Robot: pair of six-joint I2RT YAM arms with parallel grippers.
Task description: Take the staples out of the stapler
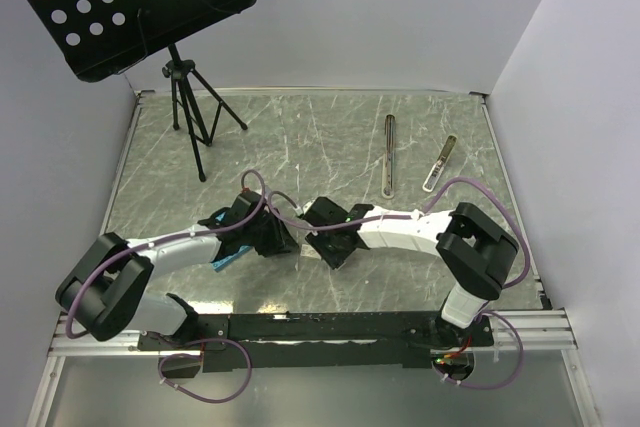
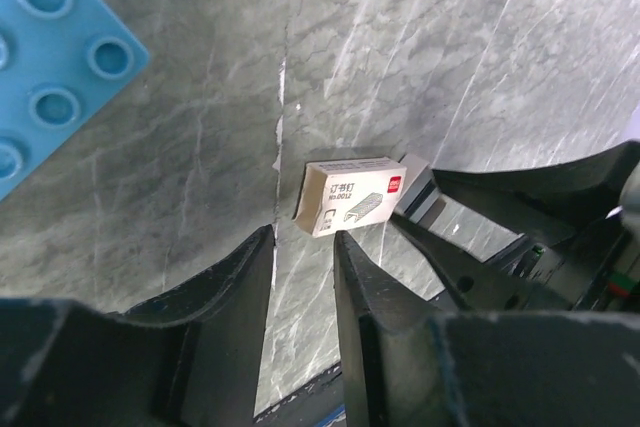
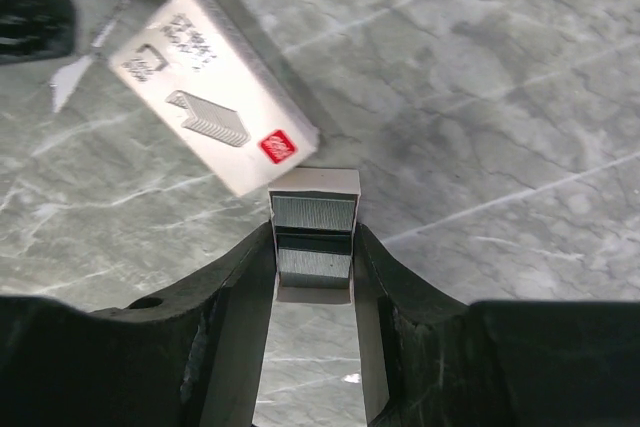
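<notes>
The stapler point(image 1: 388, 155), slim, dark and silvery, lies at the back right of the table, far from both grippers. A shorter slim silvery piece point(image 1: 439, 163) lies to its right. My right gripper point(image 3: 313, 232) is shut on a small open white tray point(image 3: 314, 184) holding rows of staples point(image 3: 313, 213). The white staple box sleeve point(image 3: 210, 97) lies at the tray's far left corner, and it also shows in the left wrist view point(image 2: 350, 195). My left gripper point(image 2: 303, 237) is open and empty, its fingertips just short of the sleeve. Both grippers point(image 1: 300, 239) meet at the table's middle.
A blue studded plate point(image 2: 60, 57) lies to the left of my left gripper, partly under the left arm in the top view point(image 1: 225, 260). A black perforated music stand on a tripod point(image 1: 190, 112) stands at the back left. The right gripper's fingers point(image 2: 470, 267) show in the left wrist view.
</notes>
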